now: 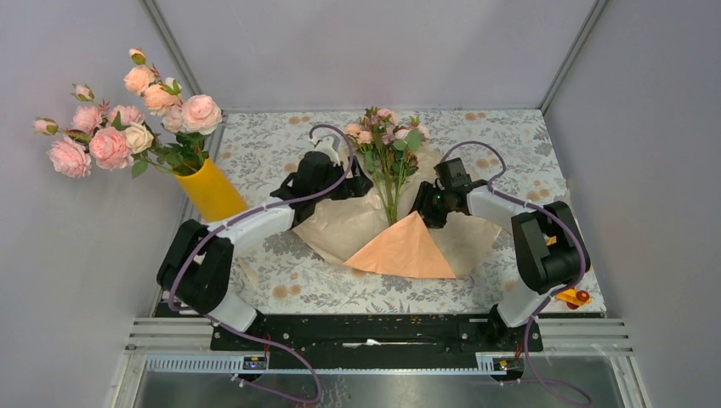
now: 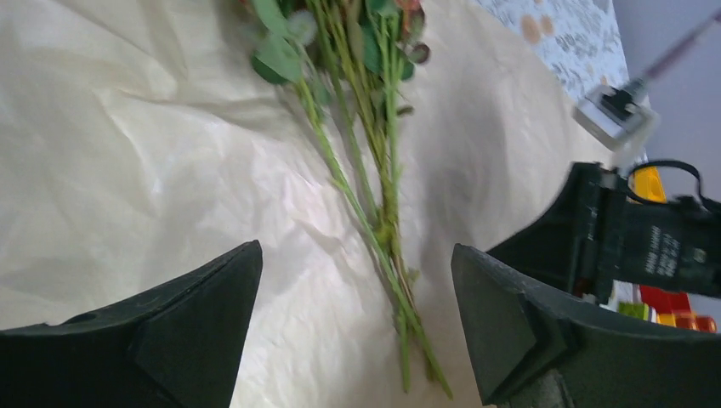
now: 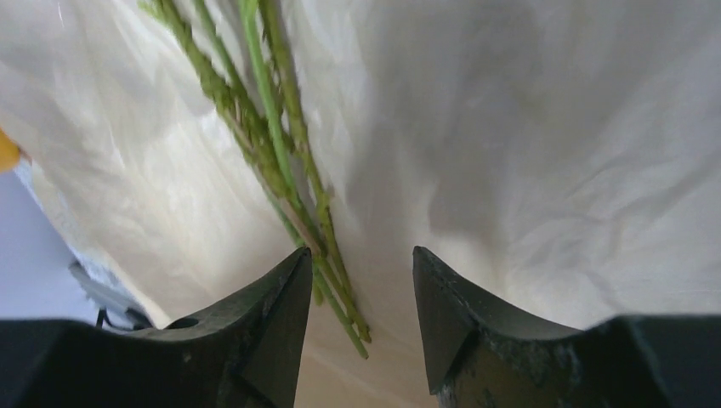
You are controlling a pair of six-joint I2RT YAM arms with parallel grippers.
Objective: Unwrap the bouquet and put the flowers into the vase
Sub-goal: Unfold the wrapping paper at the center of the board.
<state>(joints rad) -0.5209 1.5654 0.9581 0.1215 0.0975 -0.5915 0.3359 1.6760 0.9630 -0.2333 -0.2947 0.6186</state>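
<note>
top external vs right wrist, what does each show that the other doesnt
Only top external: the big roses, the flower heads and the orange paper corner.
Only right wrist: the stem ends lying just inside the right gripper, its jaws apart.
Both: the stems and the pale paper under them.

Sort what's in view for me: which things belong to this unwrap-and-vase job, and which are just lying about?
Job: flowers with thin stems, opened wrapping paper, yellow vase.
Lying about: big pale roses standing in the vase, small orange-red item at far right.
</note>
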